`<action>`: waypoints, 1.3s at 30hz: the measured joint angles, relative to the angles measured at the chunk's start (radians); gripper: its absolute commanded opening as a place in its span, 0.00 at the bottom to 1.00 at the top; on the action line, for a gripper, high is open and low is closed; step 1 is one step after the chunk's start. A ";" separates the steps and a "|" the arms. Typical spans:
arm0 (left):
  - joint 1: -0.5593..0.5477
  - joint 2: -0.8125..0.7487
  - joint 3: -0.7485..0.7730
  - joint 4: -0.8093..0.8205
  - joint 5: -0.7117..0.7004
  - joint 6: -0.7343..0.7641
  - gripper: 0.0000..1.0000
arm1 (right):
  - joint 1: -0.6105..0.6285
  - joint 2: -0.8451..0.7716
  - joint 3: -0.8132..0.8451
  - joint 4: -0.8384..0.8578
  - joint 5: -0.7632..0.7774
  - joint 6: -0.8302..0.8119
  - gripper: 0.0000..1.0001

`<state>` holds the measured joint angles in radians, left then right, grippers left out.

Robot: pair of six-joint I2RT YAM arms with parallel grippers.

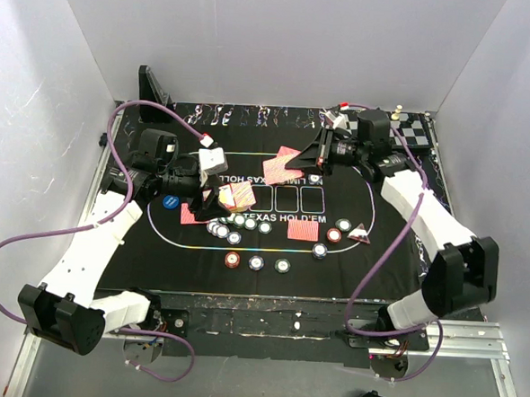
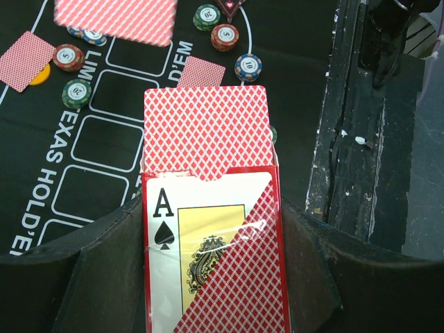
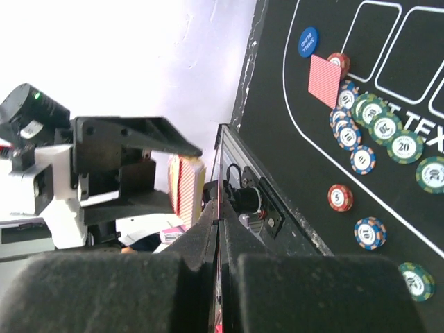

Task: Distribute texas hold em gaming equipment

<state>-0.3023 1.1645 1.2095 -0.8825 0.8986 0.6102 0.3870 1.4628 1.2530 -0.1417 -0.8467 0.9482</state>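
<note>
My left gripper [image 1: 218, 196] [image 2: 211, 215] is shut on a red card box [image 2: 215, 263] printed with an ace of spades; red-backed cards [image 2: 205, 128] stick out of its open top. It hovers over the mat's left part. My right gripper [image 1: 307, 158] [image 3: 219, 216] is shut on a single red-backed playing card, seen edge-on [image 3: 219, 201], above the mat's far middle. Red-backed cards lie on the mat [image 1: 189, 214] [image 1: 304, 230] [image 1: 283, 171]. Several poker chips [image 1: 225, 227] [image 3: 374, 128] cluster left of centre, others [image 1: 256, 263] near the front. A blue button [image 1: 169, 203] [image 3: 308, 41] sits left; a dark triangular marker [image 1: 360, 231] right.
The black felt mat [image 1: 378, 259] covers the table. A chessboard [image 1: 419, 131] lies at the far right corner, a black stand [image 1: 151, 85] at the far left. White walls close in three sides. The table's black front rail [image 2: 354, 139] runs below the mat.
</note>
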 measured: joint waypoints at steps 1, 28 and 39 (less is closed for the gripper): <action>0.000 0.000 0.000 0.000 0.000 0.000 0.00 | -0.002 0.027 0.013 0.006 -0.002 0.000 0.01; 0.000 -0.012 0.016 -0.009 0.000 -0.009 0.00 | 0.360 1.072 0.875 -0.048 0.006 0.033 0.14; 0.000 -0.017 0.016 -0.009 -0.002 -0.021 0.00 | 0.351 1.144 0.920 -0.131 0.030 0.016 0.50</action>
<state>-0.3023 1.1477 1.2259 -0.8913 0.8967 0.5896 0.7383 2.6068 2.1731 -0.2726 -0.8165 0.9638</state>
